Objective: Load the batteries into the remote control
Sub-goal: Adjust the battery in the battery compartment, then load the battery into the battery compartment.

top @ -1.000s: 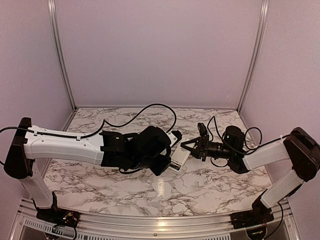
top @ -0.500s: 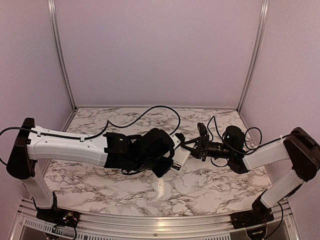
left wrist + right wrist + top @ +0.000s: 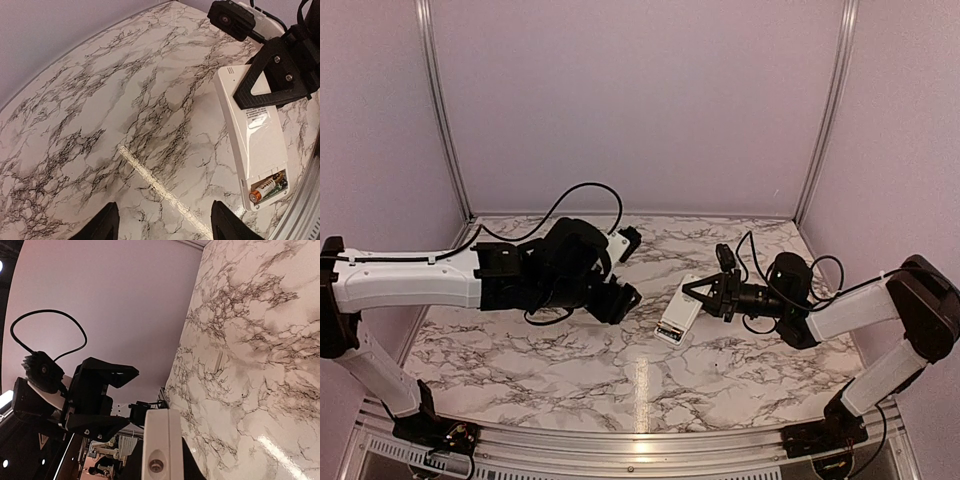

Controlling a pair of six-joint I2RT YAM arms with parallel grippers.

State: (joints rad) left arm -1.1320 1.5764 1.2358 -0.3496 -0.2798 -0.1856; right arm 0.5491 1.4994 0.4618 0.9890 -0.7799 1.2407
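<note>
While right end effector clamps remote control, left end effector stands open.

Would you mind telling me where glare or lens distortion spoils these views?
Top external view: a glare streak runs down the marble table; the side posts lean from the wide lens. Left wrist view: another streak crosses the marble beside the remote control, and the table's far edge bows. Right wrist view: one streak at lower right, remote control looming near the lens.
</note>
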